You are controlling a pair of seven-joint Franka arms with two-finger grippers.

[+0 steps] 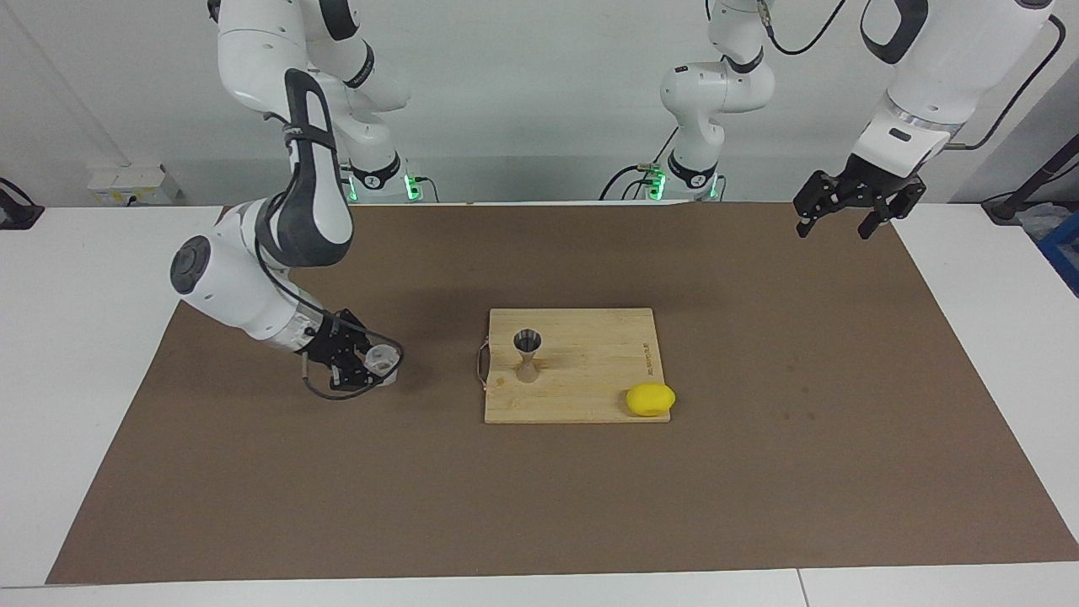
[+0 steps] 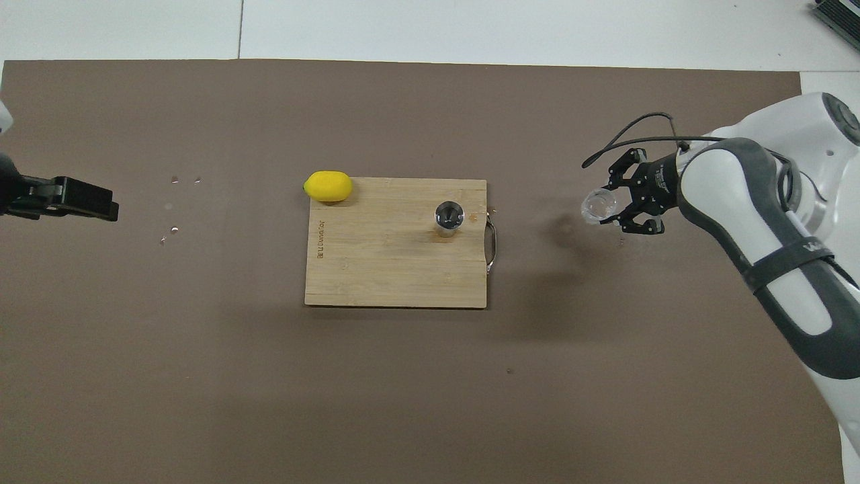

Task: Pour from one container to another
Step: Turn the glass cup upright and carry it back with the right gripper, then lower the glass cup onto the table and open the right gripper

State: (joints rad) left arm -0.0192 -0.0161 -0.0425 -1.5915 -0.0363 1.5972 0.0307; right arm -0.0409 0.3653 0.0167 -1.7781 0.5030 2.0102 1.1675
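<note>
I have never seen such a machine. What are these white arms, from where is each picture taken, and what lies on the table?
These are two robot arms with two-finger grippers. One picture looks at them from across the table; the other looks down from above their end.

On the brown mat lies a wooden cutting board. A steel jigger stands on it, and a yellow lemon sits at its corner.

The right gripper is shut on a small clear cup, over the mat toward the right arm's end of the table. The left gripper waits open in the air at the left arm's end, holding nothing.
</note>
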